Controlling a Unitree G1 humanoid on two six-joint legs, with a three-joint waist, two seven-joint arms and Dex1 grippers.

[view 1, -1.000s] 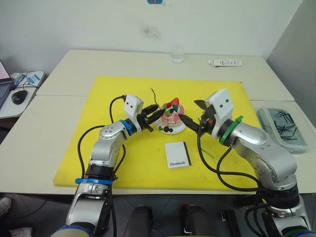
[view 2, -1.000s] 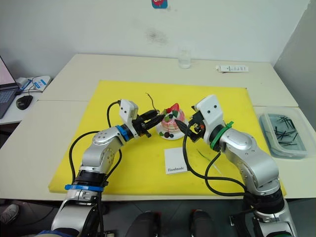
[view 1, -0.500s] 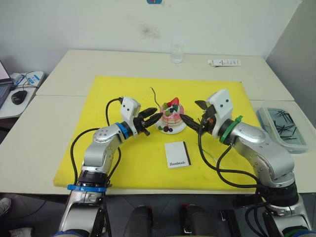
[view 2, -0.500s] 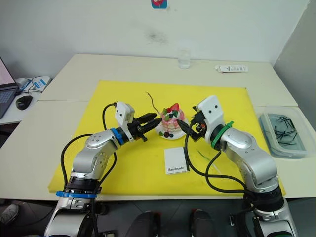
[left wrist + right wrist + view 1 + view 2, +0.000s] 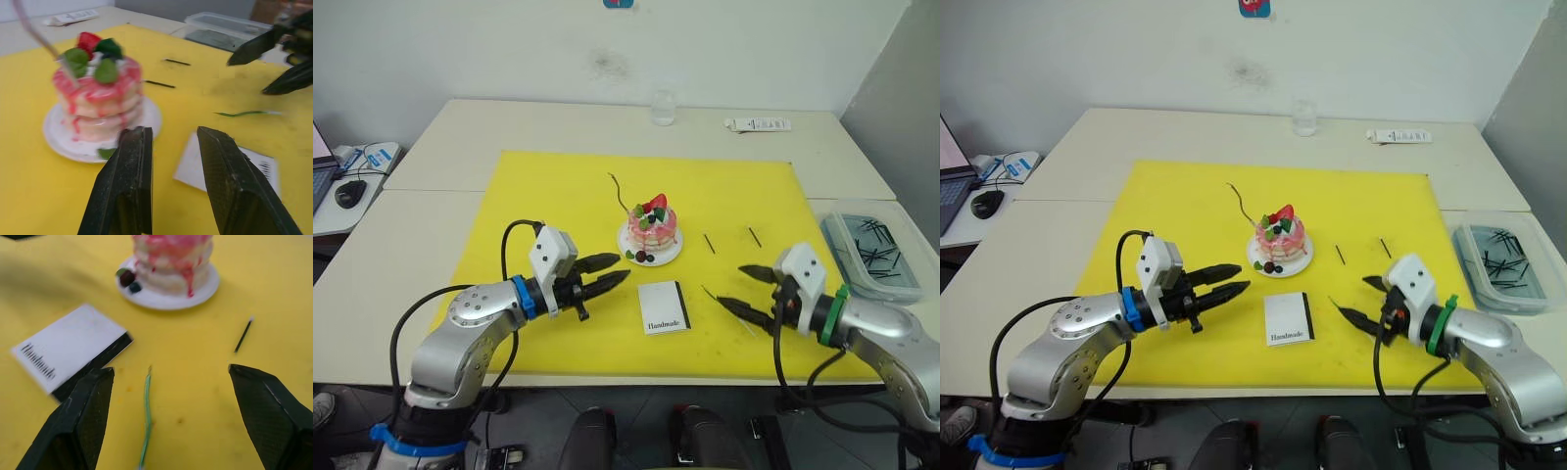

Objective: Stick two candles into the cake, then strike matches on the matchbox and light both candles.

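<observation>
Office-type lab room: plain white wall (image 5: 509,49), pushed-together beige tables (image 5: 440,137), laptop (image 5: 321,162) and mouse (image 5: 351,192) at left edge.

A pink-and-white layered cake (image 5: 652,228), topped with a red strawberry and dark berries, sits on a white plate (image 5: 668,256) on a bright yellow mat (image 5: 538,186). Near the cake lie a white matchbox (image 5: 664,307) with a black edge, two dark matches (image 5: 709,243), and a pale green candle (image 5: 145,418).
</observation>
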